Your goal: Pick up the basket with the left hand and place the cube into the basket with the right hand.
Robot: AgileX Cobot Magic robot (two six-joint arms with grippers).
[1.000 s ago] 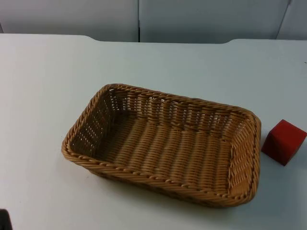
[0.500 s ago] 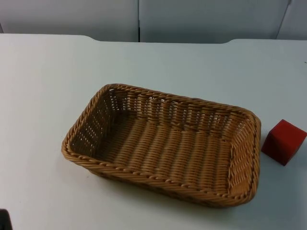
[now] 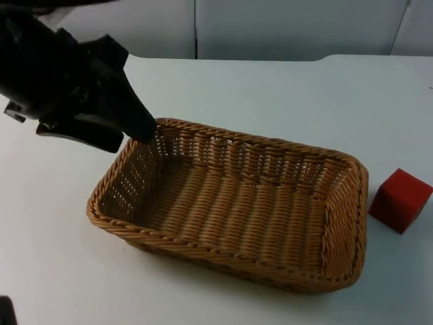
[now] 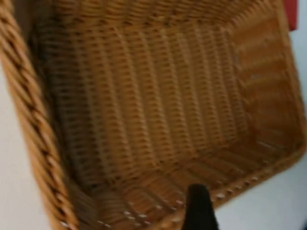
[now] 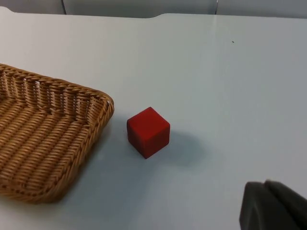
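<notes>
One basket [image 3: 230,206] and one cube [image 3: 400,200] sit on the white tabletop [image 3: 270,95]. The basket is a rectangular woven wicker tray, tan-brown, with a braided rim and low slatted walls; it rests flat near the middle of the tabletop, its long side running from the far left to the near right, and nothing lies inside it. The cube is plain red with sharp edges and stands on the tabletop just beside the basket's right end, apart from it by a narrow strip of white. In the right wrist view the cube [image 5: 148,132] stands near the basket's corner [image 5: 98,103] in the same way.

The left pincer [image 3: 139,125] reaches in from the far left and hangs at the basket's far left corner, its tip just over the rim; whether its fingers are parted or together cannot be told. The left wrist view looks down into the basket's woven floor [image 4: 158,110]. The right pincer [image 5: 273,208] is off to the right of the cube, well apart from it, and its fingers' state cannot be told either. A grey wall [image 3: 284,27] closes the far edge of the tabletop.
</notes>
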